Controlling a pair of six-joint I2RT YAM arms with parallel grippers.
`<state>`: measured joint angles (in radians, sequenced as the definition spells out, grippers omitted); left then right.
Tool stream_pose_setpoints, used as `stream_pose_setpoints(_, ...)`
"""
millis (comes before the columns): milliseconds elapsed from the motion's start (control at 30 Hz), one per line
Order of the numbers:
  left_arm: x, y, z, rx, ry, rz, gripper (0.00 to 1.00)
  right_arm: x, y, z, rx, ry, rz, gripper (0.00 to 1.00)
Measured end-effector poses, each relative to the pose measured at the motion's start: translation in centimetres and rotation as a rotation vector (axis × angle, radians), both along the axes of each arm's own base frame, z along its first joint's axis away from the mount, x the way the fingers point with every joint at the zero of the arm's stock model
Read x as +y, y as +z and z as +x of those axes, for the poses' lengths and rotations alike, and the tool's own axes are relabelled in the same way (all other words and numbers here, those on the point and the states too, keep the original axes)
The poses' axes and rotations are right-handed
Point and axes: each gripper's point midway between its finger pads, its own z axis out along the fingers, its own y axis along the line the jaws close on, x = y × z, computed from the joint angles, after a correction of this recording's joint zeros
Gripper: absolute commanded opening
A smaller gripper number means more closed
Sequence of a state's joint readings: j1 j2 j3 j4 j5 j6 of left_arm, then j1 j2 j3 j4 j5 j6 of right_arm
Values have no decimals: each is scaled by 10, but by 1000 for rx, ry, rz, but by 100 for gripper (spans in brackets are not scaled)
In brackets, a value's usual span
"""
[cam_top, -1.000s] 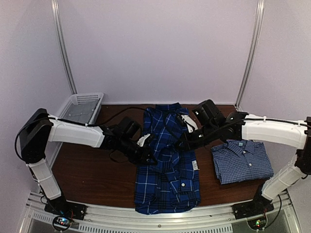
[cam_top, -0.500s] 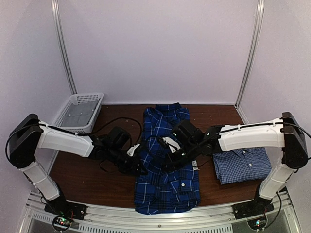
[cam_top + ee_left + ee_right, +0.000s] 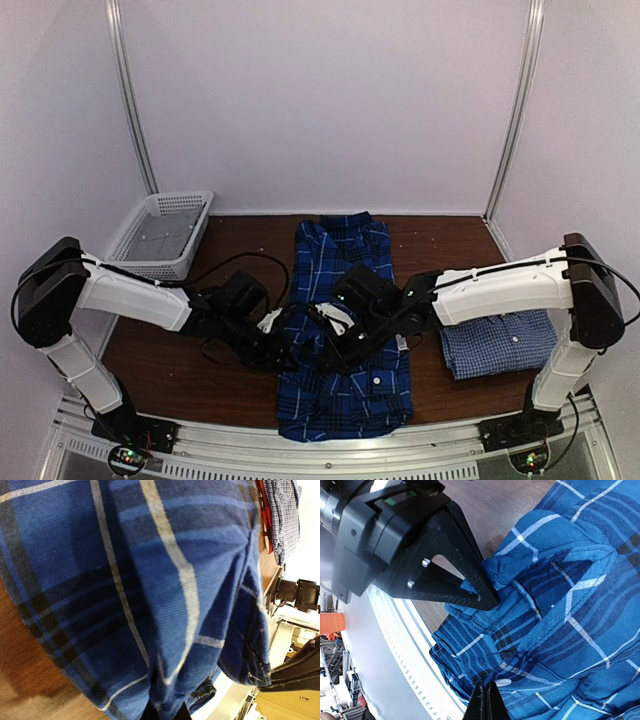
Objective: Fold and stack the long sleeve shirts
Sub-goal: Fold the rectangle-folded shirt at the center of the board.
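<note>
Royal-blue and black, the plaid shirt (image 3: 340, 255) lies lengthwise at the middle of the table (image 3: 170, 360). We see the left gripper (image 3: 481, 598) clamped on a raised fold of it, and the right gripper (image 3: 485, 697) pinched together on the cloth just beside. The paler checked shirt (image 3: 495, 345) lies folded at the right.

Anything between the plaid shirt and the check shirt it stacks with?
Nothing lies on the table between plaid shirt and check shirt; only the right forearm crosses above that gap. Left tool and right tool both grip it.
</note>
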<state>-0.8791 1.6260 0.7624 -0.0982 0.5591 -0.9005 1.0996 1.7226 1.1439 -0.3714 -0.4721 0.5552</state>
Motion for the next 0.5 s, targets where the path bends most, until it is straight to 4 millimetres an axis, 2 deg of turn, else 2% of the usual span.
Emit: stream_pose_setpoints(500, 1, -3, -6, 9, -16, 14, 0, 3, -1, -4, 18, 9, 7, 4)
